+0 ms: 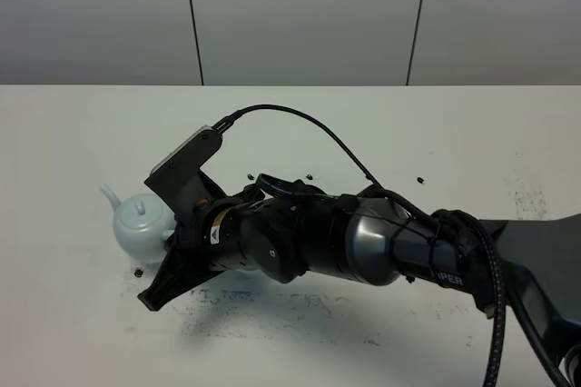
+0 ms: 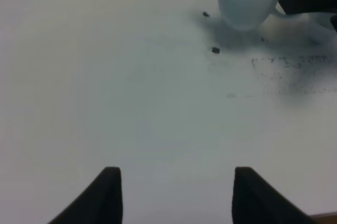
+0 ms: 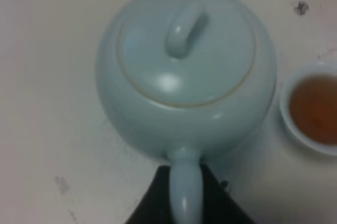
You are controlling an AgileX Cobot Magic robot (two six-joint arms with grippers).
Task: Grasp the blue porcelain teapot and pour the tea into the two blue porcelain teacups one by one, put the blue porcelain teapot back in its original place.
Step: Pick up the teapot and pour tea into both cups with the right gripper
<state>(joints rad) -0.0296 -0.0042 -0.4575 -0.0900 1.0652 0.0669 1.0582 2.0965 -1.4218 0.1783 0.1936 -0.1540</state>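
Note:
The pale blue teapot is held upright just above the left of the white table, spout pointing away to the left. My right gripper reaches across from the right and is shut on its loop handle. In the right wrist view the black fingers clamp the handle under the lidded teapot. One teacup holding brown tea sits close beside the pot; in the exterior view the arm hides the cups. My left gripper hangs open over bare table, well short of the teapot.
Small dark specks and grey smudges mark the table. The bulky right arm with its looping cable lies across the middle. A grey panelled wall stands behind the far edge.

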